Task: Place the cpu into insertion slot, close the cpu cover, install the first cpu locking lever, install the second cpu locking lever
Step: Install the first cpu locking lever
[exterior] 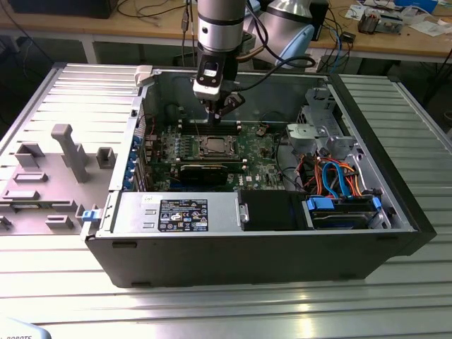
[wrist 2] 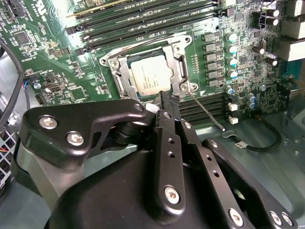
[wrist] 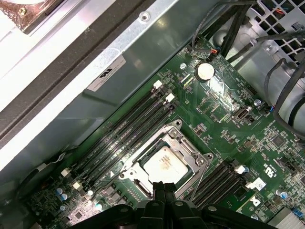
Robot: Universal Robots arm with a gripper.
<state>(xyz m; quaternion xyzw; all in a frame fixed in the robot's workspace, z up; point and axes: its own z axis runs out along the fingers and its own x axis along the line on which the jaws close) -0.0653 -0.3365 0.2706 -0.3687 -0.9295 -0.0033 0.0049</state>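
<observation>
The cpu [wrist 2: 151,76] lies flat in the insertion slot [wrist 2: 125,89] on the green board, its silver top showing. The cpu cover [wrist 2: 183,71] lies down around it as a silver frame. A thin wire locking lever [wrist 2: 206,112] sticks out from one corner of the socket, away from the frame. My gripper [wrist 2: 169,99] hangs just above the socket's edge, black fingers pressed together with nothing between them. In the first wrist view the gripper [wrist: 162,188] sits beside the cpu [wrist: 164,164]. In the exterior view the gripper [exterior: 214,119] is above the insertion slot [exterior: 214,146].
Long memory slots [wrist 2: 143,19] flank the socket on two sides. A black expansion card [exterior: 203,171] lies in front, with the power supply [exterior: 176,212] and cabled drive cage [exterior: 339,176] nearby. The case wall [wrist: 119,62] stands close behind. A grey fixture plate [exterior: 49,176] is on the exterior view's left.
</observation>
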